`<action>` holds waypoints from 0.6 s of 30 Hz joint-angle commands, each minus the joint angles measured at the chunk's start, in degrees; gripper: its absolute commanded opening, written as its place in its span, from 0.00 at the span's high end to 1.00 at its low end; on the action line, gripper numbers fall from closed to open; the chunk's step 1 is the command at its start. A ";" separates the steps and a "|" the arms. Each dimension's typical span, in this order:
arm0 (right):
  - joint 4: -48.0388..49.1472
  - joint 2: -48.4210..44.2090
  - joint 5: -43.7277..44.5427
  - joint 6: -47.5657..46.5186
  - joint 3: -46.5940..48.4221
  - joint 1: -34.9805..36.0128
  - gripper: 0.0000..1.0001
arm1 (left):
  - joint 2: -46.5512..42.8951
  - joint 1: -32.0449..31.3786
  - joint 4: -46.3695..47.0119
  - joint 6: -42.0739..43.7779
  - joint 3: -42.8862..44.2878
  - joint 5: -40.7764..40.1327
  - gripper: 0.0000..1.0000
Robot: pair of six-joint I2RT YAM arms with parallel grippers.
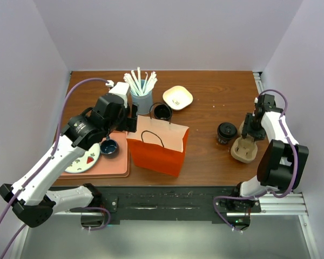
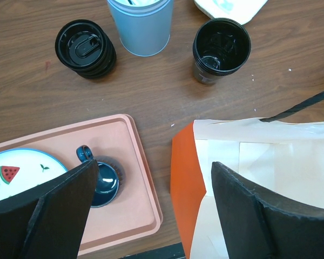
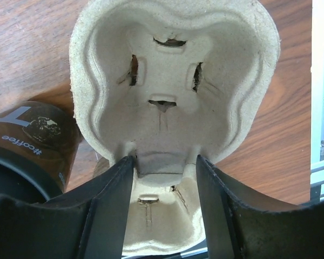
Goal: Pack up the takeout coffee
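1. The takeout coffee (image 1: 225, 133) stands upright on the right half of the table (image 1: 216, 91), lid on. In the right wrist view its dark side carries a "#coffee" label.
2. Just beside it, toward the near right, lies a pulp cup carrier (image 1: 244, 151) with both wells empty. The cup sits at the carrier's edge, very close to it or touching (I cannot tell which).
3. The right gripper (image 3: 164, 167) is down on the carrier's middle. Its two fingers press against either side of the raised middle ridge, clamped on it as far as the wrist view shows.
4. Well to the left of the cup, near the table's middle, an orange paper bag (image 1: 156, 151) stands open with its black handles up and its pale inside showing.
5. The left gripper (image 2: 154, 167) hangs with its fingers wide apart, holding nothing, over the gap between the bag's left rim and a pink tray (image 2: 135, 162).
6. On the tray sit a small dark blue mug (image 2: 102, 181) and a watermelon-print plate (image 2: 21, 167).
7. Behind the bag are a light blue tumbler (image 1: 141, 101) of white straws, an open black cup (image 1: 161, 111) to its right, and a white bowl (image 1: 177, 97) beyond.
8. A second black lidded container (image 2: 85, 48) with ribbed sides stands left of the tumbler, seen only from the left wrist.
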 commanded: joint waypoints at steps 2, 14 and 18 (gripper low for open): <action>-0.99 0.21 1.32 -0.12 0.32 -0.29 0.50 | 0.18 -0.33 0.65 0.69 2.01 -1.29 0.10; -1.26 0.30 2.81 3.39 1.11 -0.29 0.60 | 0.09 -0.69 0.21 0.60 2.36 -2.17 0.11; -2.75 -0.40 4.13 2.78 3.48 -0.29 0.64 | -0.17 -0.77 0.12 0.69 2.19 -2.69 0.10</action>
